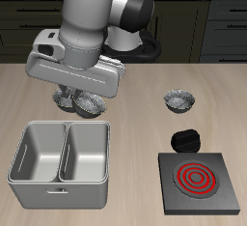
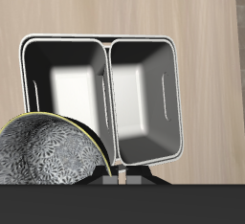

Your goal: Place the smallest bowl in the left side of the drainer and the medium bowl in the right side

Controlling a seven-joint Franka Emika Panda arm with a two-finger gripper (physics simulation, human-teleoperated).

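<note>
My gripper hangs above the drainer's far edge, its fingers mostly hidden under the hand. In the wrist view the gripper is shut on the rim of a grey speckled bowl, which seems to be the smallest bowl, held in the air. The drainer stands near the table's front edge, and both compartments are empty. A second speckled bowl sits half hidden behind the hand. A third bowl sits apart on the table. I cannot tell which of these two is the medium bowl.
A black square stove with a red coil stands at the front edge beside the drainer. A small black object lies just behind the stove. Dark cabinets run along the back.
</note>
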